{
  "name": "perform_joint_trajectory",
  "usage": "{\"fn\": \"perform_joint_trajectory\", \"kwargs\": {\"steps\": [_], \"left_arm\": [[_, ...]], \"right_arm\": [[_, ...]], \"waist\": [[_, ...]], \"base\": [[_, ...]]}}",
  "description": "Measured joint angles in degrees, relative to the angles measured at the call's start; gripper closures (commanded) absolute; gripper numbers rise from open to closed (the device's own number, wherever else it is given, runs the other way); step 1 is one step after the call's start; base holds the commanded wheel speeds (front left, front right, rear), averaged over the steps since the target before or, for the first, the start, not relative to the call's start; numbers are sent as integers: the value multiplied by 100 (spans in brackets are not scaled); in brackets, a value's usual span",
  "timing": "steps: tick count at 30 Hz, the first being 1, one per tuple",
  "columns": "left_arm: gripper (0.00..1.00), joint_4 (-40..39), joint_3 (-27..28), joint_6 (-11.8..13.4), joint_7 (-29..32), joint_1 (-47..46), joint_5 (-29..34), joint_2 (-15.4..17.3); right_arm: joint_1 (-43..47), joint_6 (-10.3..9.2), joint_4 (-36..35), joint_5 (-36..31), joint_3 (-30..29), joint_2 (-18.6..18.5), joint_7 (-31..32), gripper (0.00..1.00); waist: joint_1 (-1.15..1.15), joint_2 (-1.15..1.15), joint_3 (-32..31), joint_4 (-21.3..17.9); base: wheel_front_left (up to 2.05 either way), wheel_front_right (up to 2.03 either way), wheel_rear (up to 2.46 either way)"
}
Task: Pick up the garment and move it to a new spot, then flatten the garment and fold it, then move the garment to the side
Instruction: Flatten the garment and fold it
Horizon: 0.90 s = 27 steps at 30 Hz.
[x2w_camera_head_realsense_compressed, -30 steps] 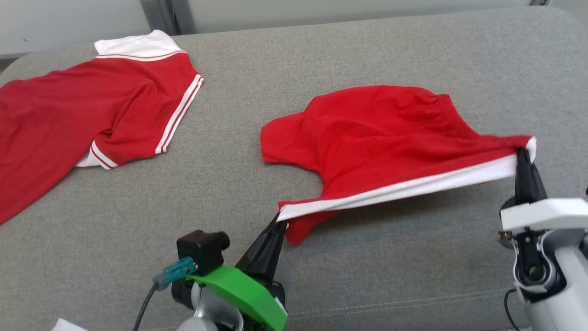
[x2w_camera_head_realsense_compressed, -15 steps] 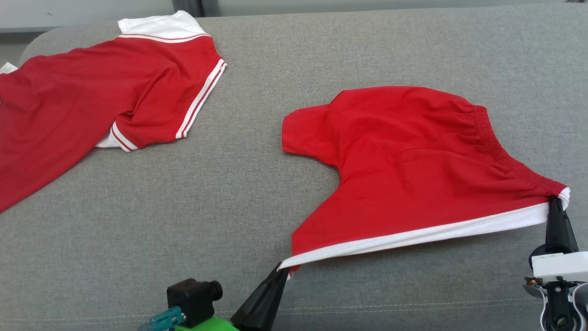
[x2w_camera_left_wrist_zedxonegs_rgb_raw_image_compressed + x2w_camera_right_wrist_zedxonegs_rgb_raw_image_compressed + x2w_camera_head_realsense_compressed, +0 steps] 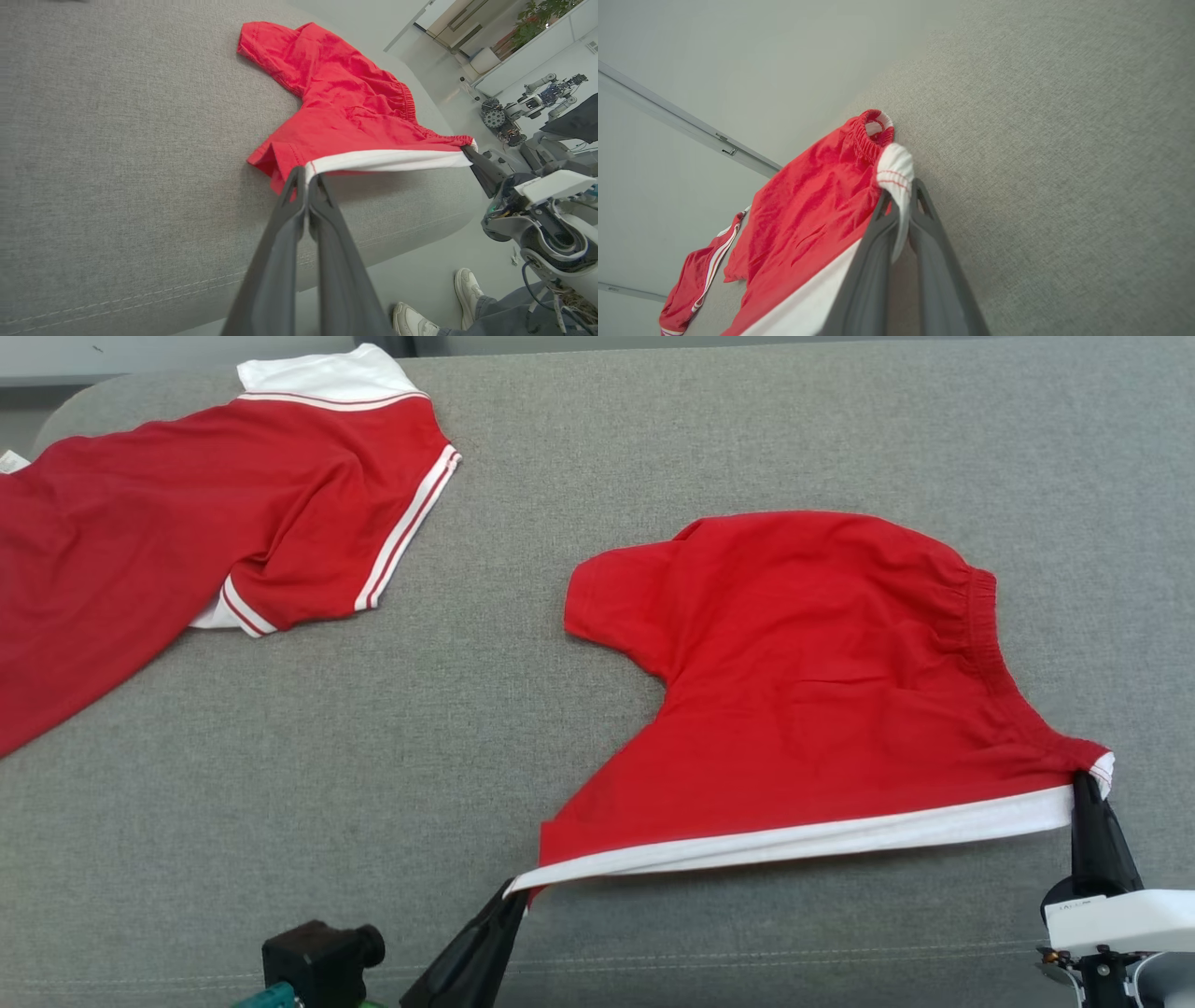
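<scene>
Firmly, left gripper (image 3: 515,896) and right gripper (image 3: 1083,786) clamp opposite ends of the garment (image 3: 822,681).

The head view looks steeply down on the couch (image 3: 373,756) from near. Each wrist view skims low along its fingers (image 3: 275,261). All three share the shorts (image 3: 822,663).

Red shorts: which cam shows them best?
Head view: the whole red shorts from above, full outline. Left wrist view shows them foreshortened from the hem corner; right wrist view, the waistband corner close up, the rest oblique.
</scene>
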Motion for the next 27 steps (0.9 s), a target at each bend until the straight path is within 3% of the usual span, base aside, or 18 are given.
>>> {"fn": "perform_joint_trajectory", "kwargs": {"steps": [13,19,27], "left_arm": [[100,-712,319,7,431,-410,90,209],[100,-946,499,8,776,-1237,341,403],[100,-849,480,12,1158,-2240,379,421]], "right_arm": [[-244,-29,-632,-52,-118,86,22,100],[-716,-29,-742,-88,-115,79,207,100],[-1463,-74,-582,-182,-133,159,370,100]], "waist": [[0,0,449,-250],[0,0,780,-418],[0,0,1130,-498]], "base": [[0,0,0],[0,0,0],[0,0,0]]}}
